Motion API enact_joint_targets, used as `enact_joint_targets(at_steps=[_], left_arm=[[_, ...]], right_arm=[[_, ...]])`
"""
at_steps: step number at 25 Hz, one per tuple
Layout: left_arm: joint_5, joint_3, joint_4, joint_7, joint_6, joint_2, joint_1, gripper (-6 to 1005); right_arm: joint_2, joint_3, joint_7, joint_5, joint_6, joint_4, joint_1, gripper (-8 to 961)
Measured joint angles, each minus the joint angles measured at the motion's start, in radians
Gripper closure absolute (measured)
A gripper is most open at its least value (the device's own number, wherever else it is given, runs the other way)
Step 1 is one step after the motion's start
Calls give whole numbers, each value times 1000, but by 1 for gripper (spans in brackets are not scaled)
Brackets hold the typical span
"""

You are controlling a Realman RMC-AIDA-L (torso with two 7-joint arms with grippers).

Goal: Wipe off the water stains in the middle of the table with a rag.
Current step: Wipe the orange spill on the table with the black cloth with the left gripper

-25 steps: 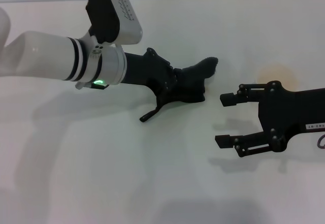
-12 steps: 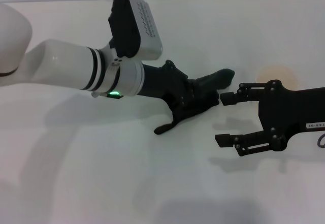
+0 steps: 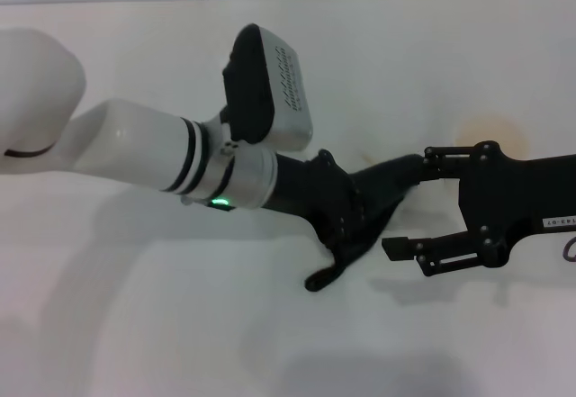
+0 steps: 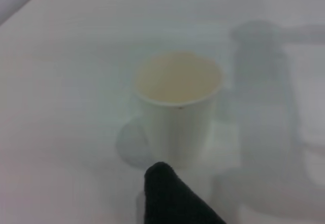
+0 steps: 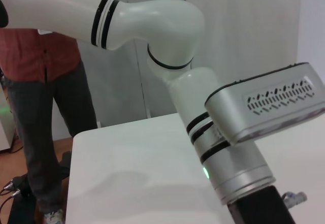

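My left gripper (image 3: 353, 233) is shut on the black rag (image 3: 389, 184) and presses it on the white table (image 3: 180, 325) near the middle. The rag's pointed corner reaches my right gripper's upper finger (image 3: 441, 157). A small orange-brown trace of the water stains (image 3: 367, 156) shows at the rag's far edge; the rest is hidden under the rag. My right gripper (image 3: 407, 206) is open and empty just right of the rag. The rag's tip (image 4: 170, 196) also shows in the left wrist view.
A white paper cup stands beyond my right gripper. The left wrist view shows the white paper cup (image 4: 177, 102) standing beyond the rag's tip. In the right wrist view a person in a red shirt (image 5: 48, 56) stands beside the table's edge (image 5: 73, 148).
My left arm has moved right and toward the front, dragging the rag across the table up to my right gripper. The right arm has not moved.
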Motion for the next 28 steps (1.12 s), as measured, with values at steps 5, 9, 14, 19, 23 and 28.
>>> enact_joint_targets(at_steps=[5, 9, 14, 19, 23, 28], left_arm=[[-17, 14, 0, 4, -4, 0, 1, 871], [-17, 4, -1, 4, -21, 4, 1, 869], [-7, -23, -14, 3, -75, 10, 0, 867], [28, -83, -23, 3, -79, 11, 1, 864], [48, -123, -33, 3, -79, 12, 2, 863], [91, -180, -36, 3, -79, 13, 12, 860]], right_arm=[[0, -1, 1, 0, 0, 0, 1, 129], [0, -2, 4, 0, 0, 0, 0, 129], [0, -2, 13, 0, 0, -5, -2, 129], [0, -3, 14, 0, 0, -10, -5, 129], [0, -3, 14, 0, -1, -11, -5, 128], [0, -3, 14, 0, -3, -12, -7, 128]])
